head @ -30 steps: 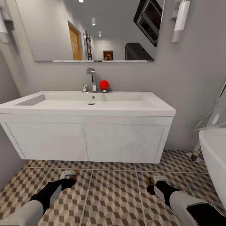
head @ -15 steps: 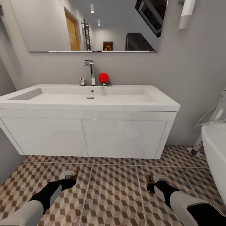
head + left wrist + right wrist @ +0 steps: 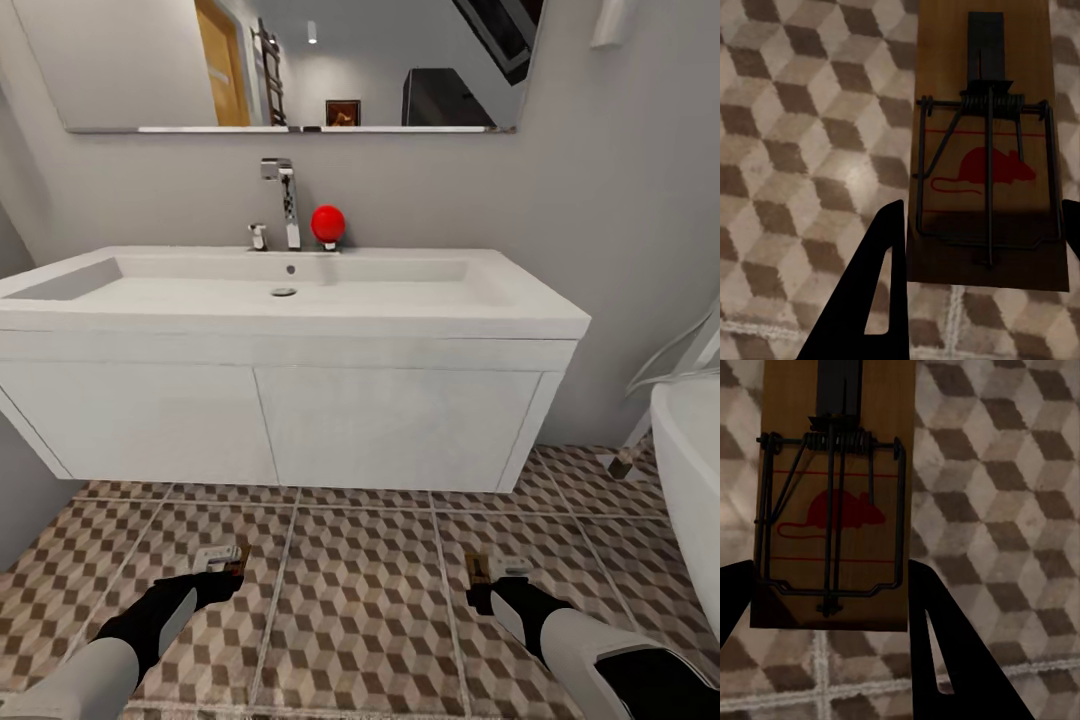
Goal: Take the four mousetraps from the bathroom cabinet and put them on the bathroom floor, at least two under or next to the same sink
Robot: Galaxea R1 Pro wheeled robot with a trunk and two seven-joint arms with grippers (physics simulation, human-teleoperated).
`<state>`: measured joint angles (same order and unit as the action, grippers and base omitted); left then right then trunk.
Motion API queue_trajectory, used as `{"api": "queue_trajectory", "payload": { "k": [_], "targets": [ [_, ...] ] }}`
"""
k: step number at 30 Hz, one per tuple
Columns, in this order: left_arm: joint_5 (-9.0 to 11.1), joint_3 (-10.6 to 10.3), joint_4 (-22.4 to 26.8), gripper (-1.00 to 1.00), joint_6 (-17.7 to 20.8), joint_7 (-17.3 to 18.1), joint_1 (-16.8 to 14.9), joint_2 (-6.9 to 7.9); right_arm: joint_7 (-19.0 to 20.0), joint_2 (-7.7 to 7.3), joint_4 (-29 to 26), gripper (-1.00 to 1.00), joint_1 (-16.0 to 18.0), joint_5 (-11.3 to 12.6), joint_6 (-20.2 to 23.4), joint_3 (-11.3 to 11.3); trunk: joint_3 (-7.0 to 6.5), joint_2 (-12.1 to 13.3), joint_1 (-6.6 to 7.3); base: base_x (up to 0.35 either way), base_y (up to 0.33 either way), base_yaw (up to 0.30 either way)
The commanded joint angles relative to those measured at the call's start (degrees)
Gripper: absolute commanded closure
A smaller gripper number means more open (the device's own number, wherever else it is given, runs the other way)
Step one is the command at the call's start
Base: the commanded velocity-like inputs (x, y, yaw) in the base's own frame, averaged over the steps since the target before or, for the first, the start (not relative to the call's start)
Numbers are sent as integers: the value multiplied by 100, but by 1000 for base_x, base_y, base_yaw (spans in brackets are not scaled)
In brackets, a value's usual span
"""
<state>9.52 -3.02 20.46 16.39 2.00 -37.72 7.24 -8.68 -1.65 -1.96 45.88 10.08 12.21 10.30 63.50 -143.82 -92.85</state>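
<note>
My left gripper (image 3: 222, 560) is shut on a mousetrap (image 3: 986, 150), a brown wooden board with dark wire and a red mouse print, held low over the cube-patterned bathroom floor (image 3: 360, 600). My right gripper (image 3: 490, 575) is shut on a second mousetrap (image 3: 832, 502) in the same way. In both wrist views the black fingers (image 3: 877, 300) (image 3: 945, 645) flank the board's long edges. The white bathroom sink (image 3: 400, 290) on its wall-hung vanity stands straight ahead, just beyond both grippers. The cabinet and the other two mousetraps are out of view.
A chrome tap (image 3: 285, 200) and a red ball (image 3: 328, 223) stand at the back of the basin, under a mirror (image 3: 130, 60). A white bathtub (image 3: 690, 460) rises at the right. A grey wall closes the left side. Tiled floor runs under the vanity.
The whole picture has shifted: the camera moved closer to the vanity, which now sits higher and larger. Both grippers still hold their mousetraps in the same pose.
</note>
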Motion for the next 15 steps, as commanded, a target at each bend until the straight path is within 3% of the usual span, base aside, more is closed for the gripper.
{"api": "queue_trajectory", "payload": {
  "k": [1,5,15],
  "targets": [
    [49,-32,10,100,31,-7,-1,5,-12,-5,-14,100,0,76,-26,51,28,-4,-1,0,0,0],
    [49,-32,9,100,31,-7,-6,5,-31,11,-14,100,0,81,-326,61,116,-9,-11,0,0,0],
    [38,-37,-51,100,27,-30,-4,-47,-23,11,-7,100,0,65,-392,68,338,-22,-37,0,0,0]
  ]
}}
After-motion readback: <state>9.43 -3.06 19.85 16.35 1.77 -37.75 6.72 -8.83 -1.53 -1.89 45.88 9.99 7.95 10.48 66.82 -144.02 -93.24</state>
